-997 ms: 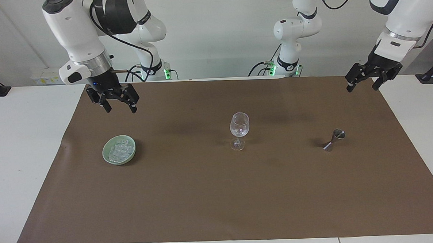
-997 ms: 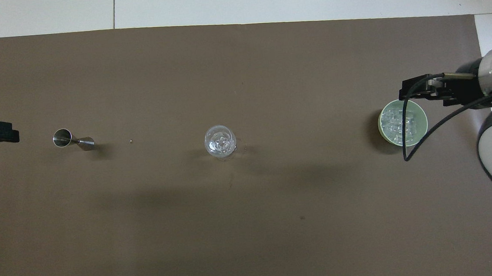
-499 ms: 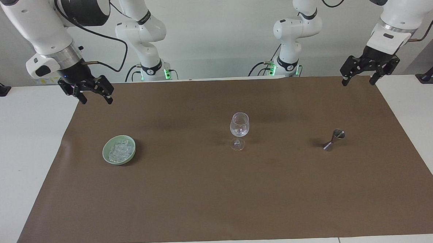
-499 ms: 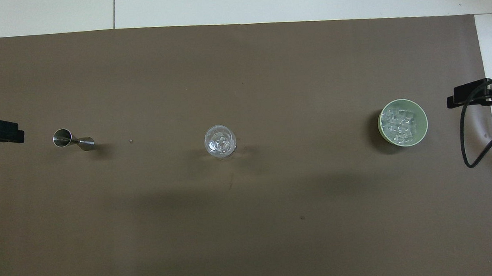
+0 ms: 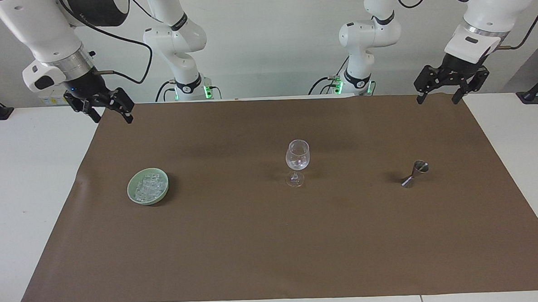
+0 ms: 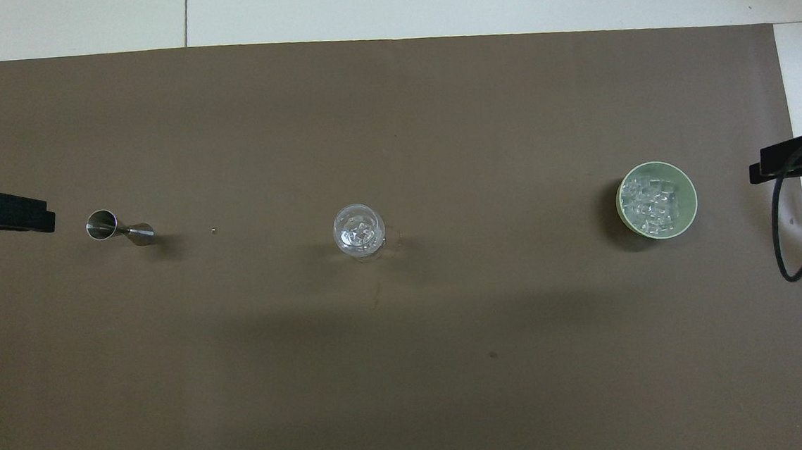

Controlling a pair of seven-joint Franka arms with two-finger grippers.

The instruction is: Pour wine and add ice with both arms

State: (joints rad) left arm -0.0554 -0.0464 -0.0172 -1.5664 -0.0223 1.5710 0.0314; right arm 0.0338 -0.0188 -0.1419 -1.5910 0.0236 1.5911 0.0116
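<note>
Stemmed wine glass [image 5: 297, 162] mid-tabletop, green bowl [image 5: 133, 195] of ice [image 5: 149, 187] at nine o'clock, steel jigger [image 5: 415, 173] at three, right pincer [image 5: 108, 113] and left pincer [image 5: 438, 95] raised, both wide, empty.

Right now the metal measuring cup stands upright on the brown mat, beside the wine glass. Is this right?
Yes. The metal measuring cup stands upright on the brown mat, beside the wine glass. The facing view shows this.
</note>
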